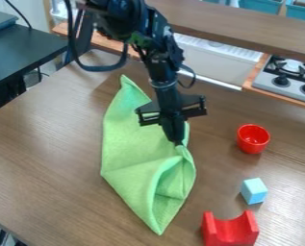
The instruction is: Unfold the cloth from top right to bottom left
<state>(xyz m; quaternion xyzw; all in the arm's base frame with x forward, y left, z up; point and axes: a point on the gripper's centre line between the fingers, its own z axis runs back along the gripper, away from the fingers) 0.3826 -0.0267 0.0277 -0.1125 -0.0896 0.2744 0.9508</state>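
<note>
Well, the gripper (176, 142) pinches the green cloth (129, 149) at its edge facing the red cup (253, 148), probably to pull the fold open.

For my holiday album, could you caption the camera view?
A robot's black gripper touches a creased green cloth on a wooden table, near a red cup, blue block and red block.

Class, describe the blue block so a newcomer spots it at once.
On the wooden table, look right of the green cloth, where three small objects stand. The light blue cube is the middle one; the bowl beyond it and the scooped block before it are both red.
</note>
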